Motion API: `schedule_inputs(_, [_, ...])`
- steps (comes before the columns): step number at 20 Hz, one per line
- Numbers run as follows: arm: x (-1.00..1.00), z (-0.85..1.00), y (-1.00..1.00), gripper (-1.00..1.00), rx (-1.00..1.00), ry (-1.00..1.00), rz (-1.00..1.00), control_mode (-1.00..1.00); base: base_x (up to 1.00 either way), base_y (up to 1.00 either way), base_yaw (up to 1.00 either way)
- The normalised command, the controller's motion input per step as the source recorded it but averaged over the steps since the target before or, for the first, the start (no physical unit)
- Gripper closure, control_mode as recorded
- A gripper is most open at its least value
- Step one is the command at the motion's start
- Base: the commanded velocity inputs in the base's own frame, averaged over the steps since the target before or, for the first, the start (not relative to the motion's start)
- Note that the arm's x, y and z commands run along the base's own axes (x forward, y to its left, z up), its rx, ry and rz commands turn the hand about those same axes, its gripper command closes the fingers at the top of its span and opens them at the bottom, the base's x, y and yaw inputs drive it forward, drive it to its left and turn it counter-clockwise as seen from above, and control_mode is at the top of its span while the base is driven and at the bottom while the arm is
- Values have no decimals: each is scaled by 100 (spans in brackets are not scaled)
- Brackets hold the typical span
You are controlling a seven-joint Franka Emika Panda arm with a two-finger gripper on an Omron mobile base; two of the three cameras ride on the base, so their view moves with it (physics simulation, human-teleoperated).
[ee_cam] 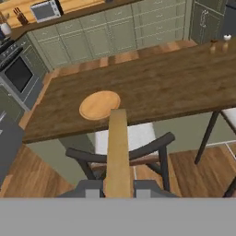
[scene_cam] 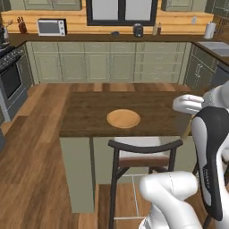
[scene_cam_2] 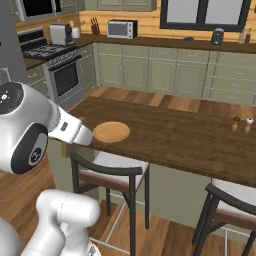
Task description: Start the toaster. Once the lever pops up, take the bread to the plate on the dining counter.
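Bread, the thin tan-brown slice [ee_cam: 118, 152], is clamped in my tool [ee_cam: 118, 188]; next I lower it onto the round tan wooden plate [ee_cam: 99, 104] on the bench [ee_cam: 184, 83]

The bread [ee_cam: 117, 152], a thin tan-brown slice seen edge-on, stands pinched between my fingertips, its far end reaching toward the plate [ee_cam: 99, 104]. That plate, round, flat and light tan like pale wood, lies bare on the dining counter [ee_cam: 175, 83] near its front edge. The counter is a long dark brown wood slab over sage-green panels, the plate toward one end [scene_cam: 123, 118]
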Motion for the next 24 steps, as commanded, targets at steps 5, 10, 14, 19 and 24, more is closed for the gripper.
schedule_inputs(5, [0,0,0,100,0,0,0,100,100,-32,25])
schedule_inputs(10, [35,-5,-5,100,2,4,9,-100,58,-5,12])
schedule_inputs(14, [97,-29,-13,100,6,6,30,-100,0,0,0])
schedule_inputs(19, [100,-55,0,100,4,9,34,-100,0,0,0])
schedule_inputs(24, [100,-64,0,100,3,16,31,-100,0,0,0])
